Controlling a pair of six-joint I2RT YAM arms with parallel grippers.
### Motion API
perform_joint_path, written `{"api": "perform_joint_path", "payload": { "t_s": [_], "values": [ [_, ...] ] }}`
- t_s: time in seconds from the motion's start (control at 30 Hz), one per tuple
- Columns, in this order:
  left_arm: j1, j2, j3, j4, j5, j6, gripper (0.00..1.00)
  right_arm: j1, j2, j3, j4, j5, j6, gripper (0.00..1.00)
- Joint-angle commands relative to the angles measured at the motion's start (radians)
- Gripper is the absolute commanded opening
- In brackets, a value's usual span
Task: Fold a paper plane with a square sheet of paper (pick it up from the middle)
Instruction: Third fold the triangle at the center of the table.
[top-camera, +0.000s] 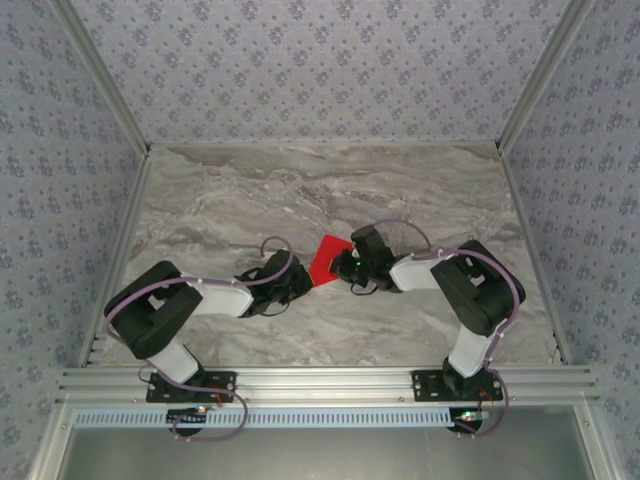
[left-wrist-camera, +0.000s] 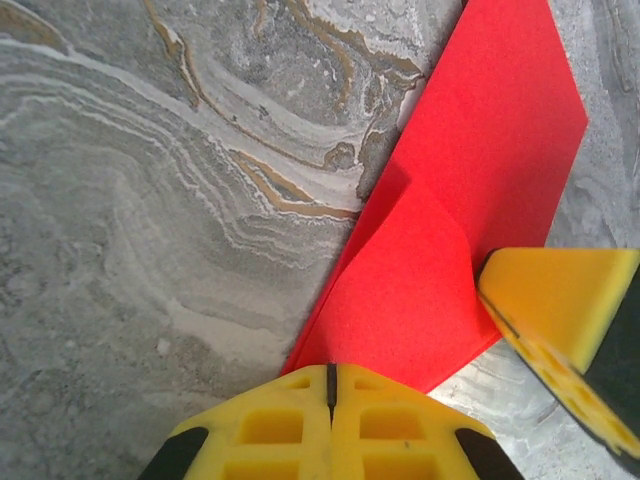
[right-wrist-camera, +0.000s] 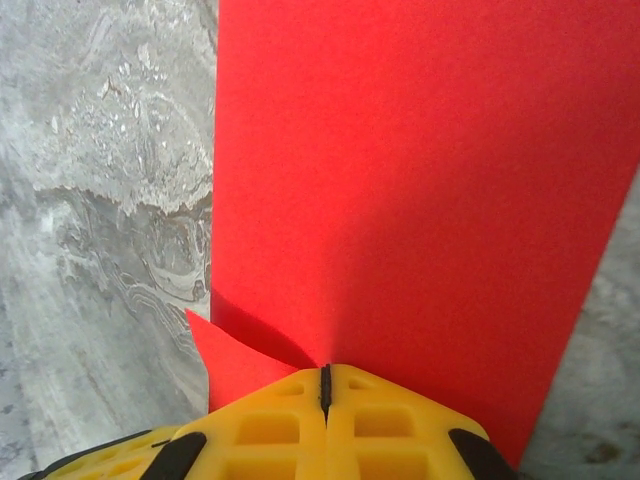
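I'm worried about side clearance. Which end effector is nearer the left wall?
Left. The left end effector sits at the red paper's left side, toward the left wall; the right end effector is at the paper's right side.

Paper (right-wrist-camera: 400, 180) plain bright red; table (left-wrist-camera: 150, 250) grey marble with white and brown veins; walls (top-camera: 320, 70) pale blue-grey, flowered; fingers (right-wrist-camera: 260, 430) yellow

A grey marbled worktop (top-camera: 250, 200) with white and tan veins, shut in on three sides by walls (top-camera: 320, 70) papered in a small blue-grey flower print; a ribbed aluminium rail (top-camera: 320, 380) runs across its near edge
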Motion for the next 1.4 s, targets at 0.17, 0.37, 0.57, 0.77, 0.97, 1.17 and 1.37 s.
{"api": "perform_joint_path", "payload": {
  "t_s": [0.17, 0.37, 0.57, 0.77, 0.97, 1.17, 1.37],
  "values": [
    [-0.010, 0.042, -0.034, -0.075, -0.029, -0.021, 0.00, 0.092, -0.043, 0.016, -0.098, 0.082, 0.026, 0.00],
    [-0.011, 0.040, -0.032, -0.077, -0.025, -0.021, 0.00, 0.110, 0.024, 0.043, -0.068, 0.046, 0.045, 0.00],
    [-0.011, 0.035, -0.035, -0.085, -0.028, -0.024, 0.00, 0.107, 0.023, 0.046, -0.083, 0.060, 0.034, 0.00],
    [-0.011, 0.038, -0.031, -0.138, -0.040, -0.038, 0.00, 0.043, -0.002, -0.020, -0.129, 0.124, 0.019, 0.00],
    [-0.011, 0.045, -0.037, -0.151, -0.033, -0.039, 0.00, -0.086, -0.060, -0.128, -0.137, 0.150, -0.006, 0.00],
    [-0.012, 0.048, -0.015, -0.160, -0.024, -0.019, 0.00, -0.105, -0.198, -0.089, -0.229, 0.181, -0.063, 0.00],
    [-0.008, 0.055, 0.012, -0.191, -0.024, 0.010, 0.00, -0.002, -0.176, 0.009, -0.216, 0.109, -0.080, 0.00]
  ]
}}
